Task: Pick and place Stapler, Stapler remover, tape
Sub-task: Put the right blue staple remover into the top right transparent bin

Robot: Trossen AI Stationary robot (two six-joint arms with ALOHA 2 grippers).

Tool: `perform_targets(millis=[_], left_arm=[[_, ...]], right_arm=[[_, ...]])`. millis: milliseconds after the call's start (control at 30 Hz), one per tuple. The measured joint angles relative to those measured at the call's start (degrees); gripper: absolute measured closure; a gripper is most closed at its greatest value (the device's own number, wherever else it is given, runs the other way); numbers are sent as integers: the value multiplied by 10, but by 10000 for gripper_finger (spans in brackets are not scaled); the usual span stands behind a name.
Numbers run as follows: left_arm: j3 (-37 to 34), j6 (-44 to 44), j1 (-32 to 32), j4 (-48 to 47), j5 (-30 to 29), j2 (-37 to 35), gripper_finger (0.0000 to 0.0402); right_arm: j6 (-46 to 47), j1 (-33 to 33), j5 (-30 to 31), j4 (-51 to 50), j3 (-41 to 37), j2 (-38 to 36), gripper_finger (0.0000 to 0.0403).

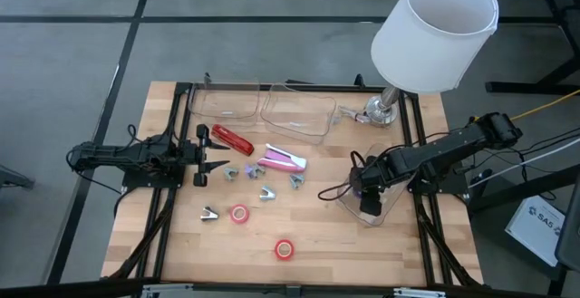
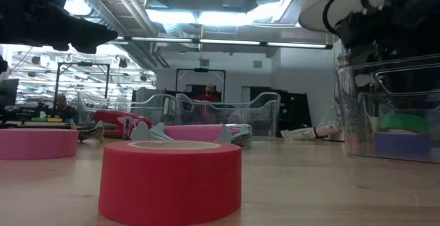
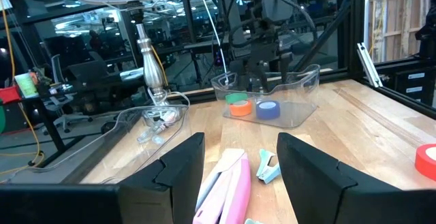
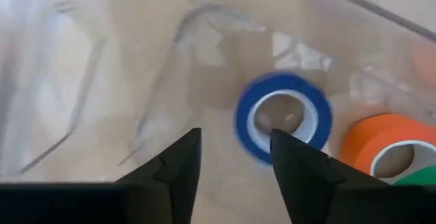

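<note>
Right gripper [image 1: 370, 206] poised over the clear bin [image 1: 391, 209] at the table's right edge, fingers apart and empty, directly above a blue tape roll [image 4: 283, 118] lying flat inside beside an orange roll [image 4: 388, 142] and a green roll [image 3: 236, 99]. Left gripper [image 1: 214, 154] waiting at the left side, fingers apart, nothing between them, facing the pink stapler [image 1: 283, 159] and near the red stapler [image 1: 233, 139]. Remaining on the wood: two red tape rolls [image 1: 239, 214] [image 1: 285, 249], with small silvery staple removers [image 1: 266, 192] scattered between.
</note>
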Motion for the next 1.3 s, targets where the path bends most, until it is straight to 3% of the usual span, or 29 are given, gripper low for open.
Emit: perform_targets(millis=[367,600,733,1000,1300], left_arm=[[0,0,0,0,0,0,219],[0,0,0,0,0,0,219],[0,0,0,0,0,0,219],[0,0,0,0,0,0,219],[0,0,0,0,0,0,219]], right_arm=[[-22,-28,-50,-123,103,9,210],[-113,-40,-49,-160,185,50,210],[-187,-41,-18,-158,233,89,210],[-285,-62,111,-72,278,170,210],[-241,-105,98,76,278,242,210]])
